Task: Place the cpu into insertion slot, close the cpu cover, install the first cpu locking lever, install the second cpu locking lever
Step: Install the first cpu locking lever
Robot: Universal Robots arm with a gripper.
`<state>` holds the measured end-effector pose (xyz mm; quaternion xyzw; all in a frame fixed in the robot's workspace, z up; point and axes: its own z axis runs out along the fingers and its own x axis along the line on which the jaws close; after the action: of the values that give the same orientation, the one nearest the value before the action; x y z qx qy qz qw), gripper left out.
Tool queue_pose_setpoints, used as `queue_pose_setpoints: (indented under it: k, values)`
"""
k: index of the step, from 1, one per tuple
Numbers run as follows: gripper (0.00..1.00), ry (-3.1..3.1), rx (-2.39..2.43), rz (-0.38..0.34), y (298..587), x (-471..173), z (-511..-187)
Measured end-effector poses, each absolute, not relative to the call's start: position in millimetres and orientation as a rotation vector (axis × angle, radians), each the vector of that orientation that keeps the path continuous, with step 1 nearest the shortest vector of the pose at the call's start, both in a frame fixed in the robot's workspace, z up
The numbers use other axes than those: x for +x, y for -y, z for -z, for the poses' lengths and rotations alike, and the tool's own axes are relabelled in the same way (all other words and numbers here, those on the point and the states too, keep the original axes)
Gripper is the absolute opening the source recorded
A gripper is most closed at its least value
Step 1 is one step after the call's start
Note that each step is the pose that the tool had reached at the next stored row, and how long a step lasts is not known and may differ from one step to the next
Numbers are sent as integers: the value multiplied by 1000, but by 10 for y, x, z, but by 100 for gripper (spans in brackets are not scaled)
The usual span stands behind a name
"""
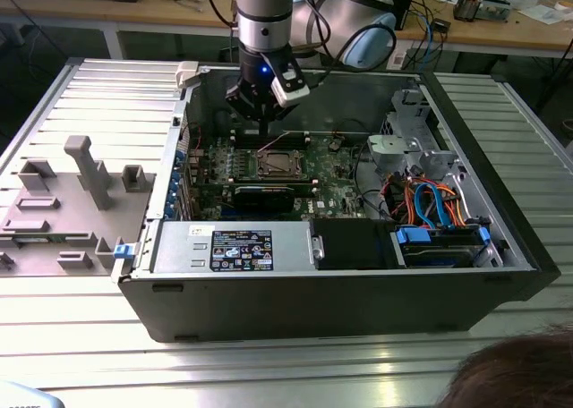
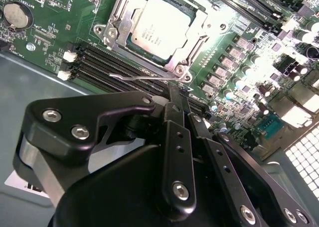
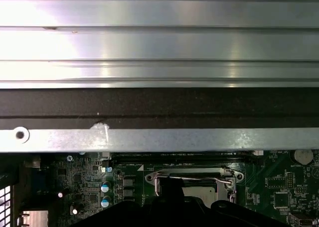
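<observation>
My black gripper (image 2: 180, 105) — fingers pressed together, holding nothing — hovers just beside the silvery-tan square cpu (image 2: 160, 27), seated under its thin silvery metal cover (image 2: 197, 35).

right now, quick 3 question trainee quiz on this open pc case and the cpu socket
1. True or false: the square silvery-tan cpu already sits in the socket.
2. The thin silvery metal cpu cover is: A) closed over the chip, B) off the board.
3. What thin wire part runs along the socket edge nearest the black gripper?

Key: 1 true. 2 A. 3 a thin metal locking lever, its free end sticking out past the socket.
</observation>
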<state>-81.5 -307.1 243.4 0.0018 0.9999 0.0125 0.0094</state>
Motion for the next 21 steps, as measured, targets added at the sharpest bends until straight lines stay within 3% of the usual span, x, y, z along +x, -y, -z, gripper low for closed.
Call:
queue_pose_setpoints:
  k: [21]
  values:
    - [11, -3122, 6, -39, 3070, -784, -2385]
